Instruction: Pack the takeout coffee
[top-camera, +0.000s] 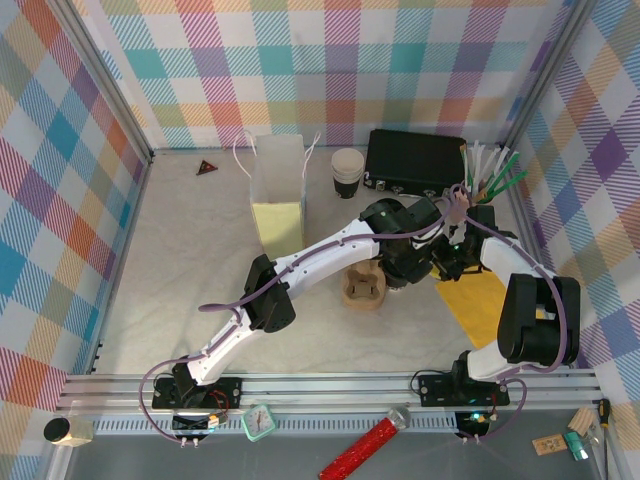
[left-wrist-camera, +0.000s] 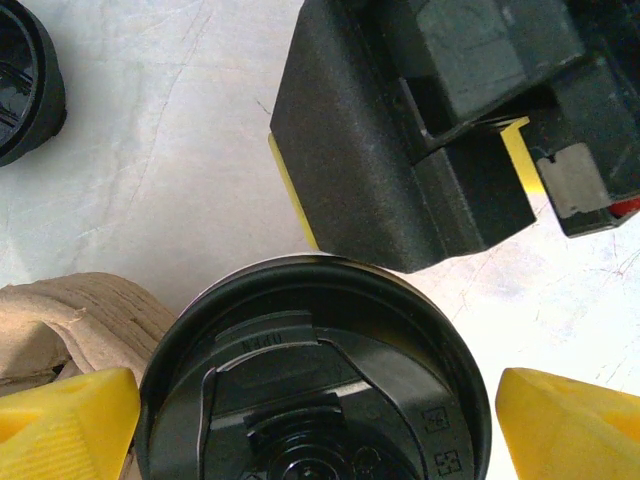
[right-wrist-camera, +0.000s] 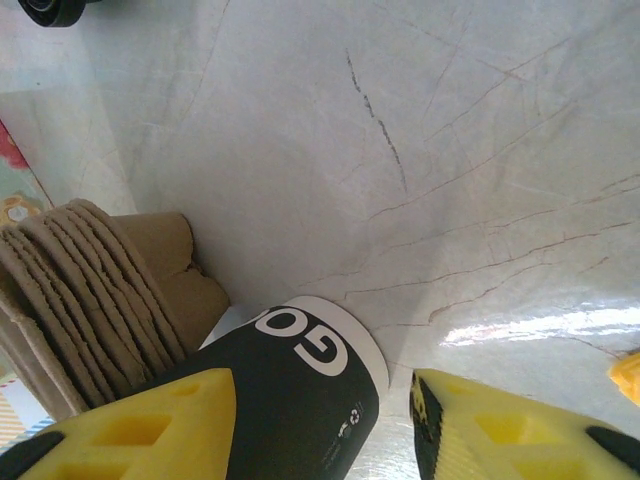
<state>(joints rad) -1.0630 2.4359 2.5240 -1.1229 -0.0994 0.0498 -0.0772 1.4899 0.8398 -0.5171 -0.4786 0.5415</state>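
Note:
The takeout coffee (left-wrist-camera: 315, 385) stands on the table, its round black lid seen from above in the left wrist view. My left gripper (left-wrist-camera: 318, 420) is open and straddles the lid, with a yellow fingertip (left-wrist-camera: 65, 420) close on each side. In the right wrist view the cup's dark body (right-wrist-camera: 300, 400) has white lettering and a white base band. My right gripper (right-wrist-camera: 322, 410) is open too: its left fingertip (right-wrist-camera: 140, 430) lies against the cup, and the other stands apart. In the top view both arms meet right of centre, covering the cup. A white paper bag (top-camera: 278, 190) stands open at the back.
A stack of cardboard cup carriers (top-camera: 362, 287) sits just left of the cup. A lidless paper cup (top-camera: 347, 172) and a black box (top-camera: 415, 160) stand at the back. A loose black lid (left-wrist-camera: 25, 80) lies nearby. A yellow mat (top-camera: 480, 300) is under the right arm.

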